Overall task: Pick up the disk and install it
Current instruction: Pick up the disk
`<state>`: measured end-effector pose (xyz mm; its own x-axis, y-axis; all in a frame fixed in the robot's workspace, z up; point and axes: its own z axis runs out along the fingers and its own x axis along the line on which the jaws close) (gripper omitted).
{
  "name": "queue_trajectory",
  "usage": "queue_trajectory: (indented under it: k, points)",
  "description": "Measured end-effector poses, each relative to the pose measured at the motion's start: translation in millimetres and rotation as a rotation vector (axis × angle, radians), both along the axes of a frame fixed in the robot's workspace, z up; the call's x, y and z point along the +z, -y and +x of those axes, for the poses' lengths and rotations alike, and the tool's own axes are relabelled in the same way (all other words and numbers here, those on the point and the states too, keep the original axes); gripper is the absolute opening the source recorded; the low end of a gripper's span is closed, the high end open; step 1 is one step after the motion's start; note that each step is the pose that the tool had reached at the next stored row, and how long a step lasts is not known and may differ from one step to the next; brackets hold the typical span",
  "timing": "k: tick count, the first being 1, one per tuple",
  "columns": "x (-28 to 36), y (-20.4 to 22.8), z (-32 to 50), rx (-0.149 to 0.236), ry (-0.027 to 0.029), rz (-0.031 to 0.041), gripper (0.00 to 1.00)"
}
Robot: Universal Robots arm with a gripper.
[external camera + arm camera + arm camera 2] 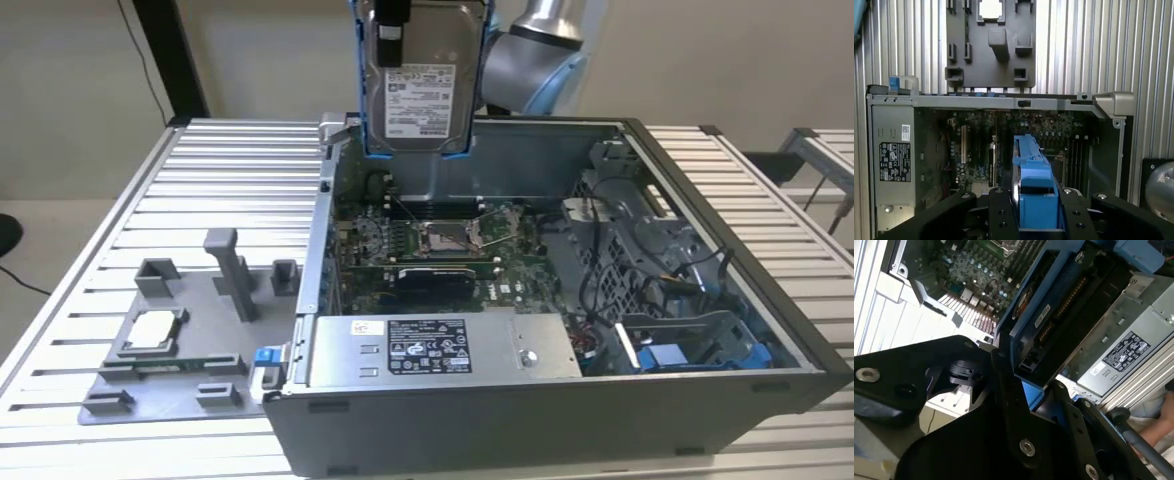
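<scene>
One disk [420,95], in hand: my gripper [1037,202] is clamped on its blue bracket, a finger on either side. The disk hangs upright above the far wall of the open computer case [727,340], well clear of the motherboard [441,240]. I judge it is held high and on edge so that it clears the case walls.

Writing: a white printed label on the disk; a black label and a small white sticker on the silver box [534,345]. None is transcribed.

One grey fixture tray [187,390] lies on the exterior view's left, bearing a small square chip [150,330].
</scene>
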<state>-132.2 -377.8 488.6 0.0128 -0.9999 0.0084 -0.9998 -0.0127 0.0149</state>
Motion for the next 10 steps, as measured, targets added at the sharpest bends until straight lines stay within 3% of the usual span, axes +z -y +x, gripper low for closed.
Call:
queue_trajectory:
  k: [10]
  points:
    - [0.0,0.0,29.3,0.0,0.0,-0.0001,0.0]
